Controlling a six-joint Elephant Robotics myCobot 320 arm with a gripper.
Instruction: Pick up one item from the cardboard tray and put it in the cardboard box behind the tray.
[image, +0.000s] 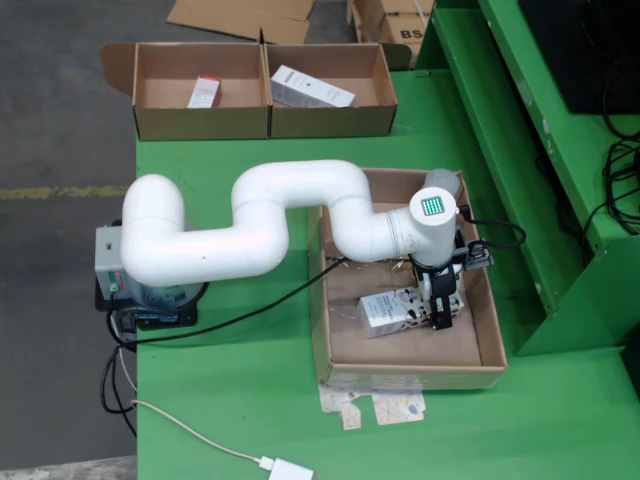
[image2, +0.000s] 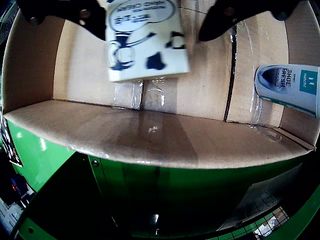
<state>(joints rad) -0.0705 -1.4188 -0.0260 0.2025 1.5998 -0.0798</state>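
Green table (image: 250, 400) under everything, grey floor off to the left in the fixed view. White arm (image: 250, 225) bolted near the table's left edge, reaching right over a shallow cardboard tray (image: 490, 330). Gripper (image: 440, 305) lowered inside the tray, dark fingers (image: 441, 312) pointing down toward the near wall. Beside it, touching or nearly so, a white carton with black cartoon print (image: 385, 310), lying flat on the tray floor. In the gripper-mounted view, same white carton (image2: 145, 37) between the two black fingers (image2: 65, 12), jaws spread wider than the carton, clear gap on the right side, left finger at or just over the carton's edge; cannot tell whether any real contact there. Round can, white and teal, marked SHOE FRESH (image2: 290, 87), at the right of that view against the tray wall. Behind the tray, at the table's far edge, a two-compartment cardboard box (image: 265, 120), one small carton in each compartment (image: 204, 92) (image: 312, 88). White cable (image: 190, 430) trailing across the table front.
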